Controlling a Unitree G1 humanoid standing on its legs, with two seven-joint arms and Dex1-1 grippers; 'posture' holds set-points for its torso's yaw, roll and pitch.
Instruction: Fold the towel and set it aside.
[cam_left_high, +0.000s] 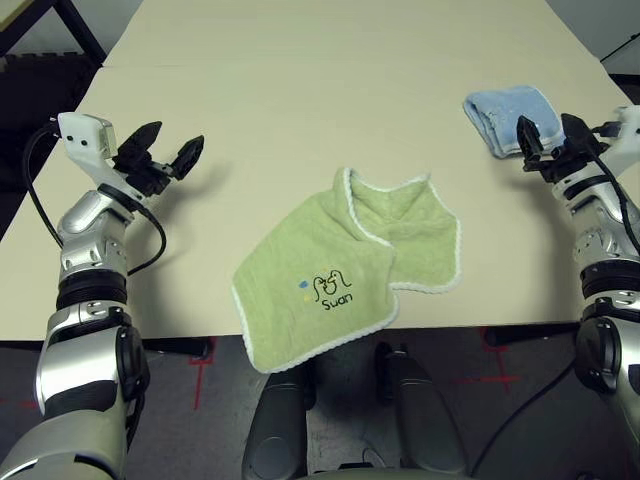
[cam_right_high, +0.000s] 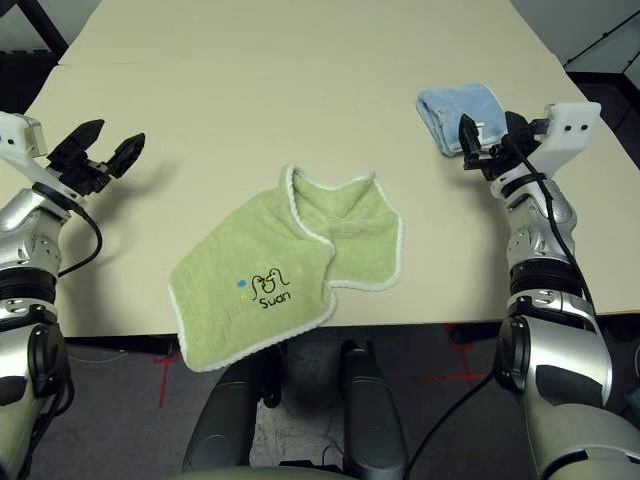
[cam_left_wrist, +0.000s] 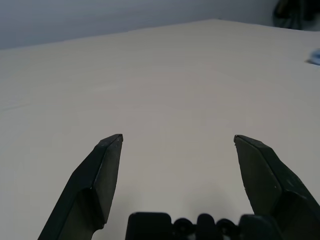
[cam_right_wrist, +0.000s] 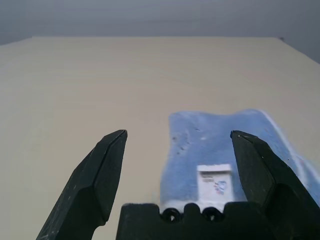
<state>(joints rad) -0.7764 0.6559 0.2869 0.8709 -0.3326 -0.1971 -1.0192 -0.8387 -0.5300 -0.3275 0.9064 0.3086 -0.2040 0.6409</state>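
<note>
1. The towel (cam_left_high: 345, 265) lies rumpled at the counter's (cam_left_high: 300, 90) near edge, one corner overhanging.
2. Left gripper (cam_left_high: 166, 148) and right gripper (cam_left_high: 548, 135) hover wide open, empty.
3. Pinch its scalloped corners first; avoid the blue towel (cam_left_high: 510, 115).

Bare table (cam_left_high: 300, 90) ahead of the left gripper (cam_left_high: 170, 152) and between both grippers, broken only by the green towel (cam_left_high: 340, 265) at the near edge. Blue folded towel (cam_right_wrist: 220, 155) lies directly ahead of the right gripper (cam_right_wrist: 177, 137).

table (cam_left_high: 300, 90): beige, wide — floor (cam_left_high: 200, 390): dark grey, red cross marks — wall (cam_left_wrist: 100, 20): grey
</note>
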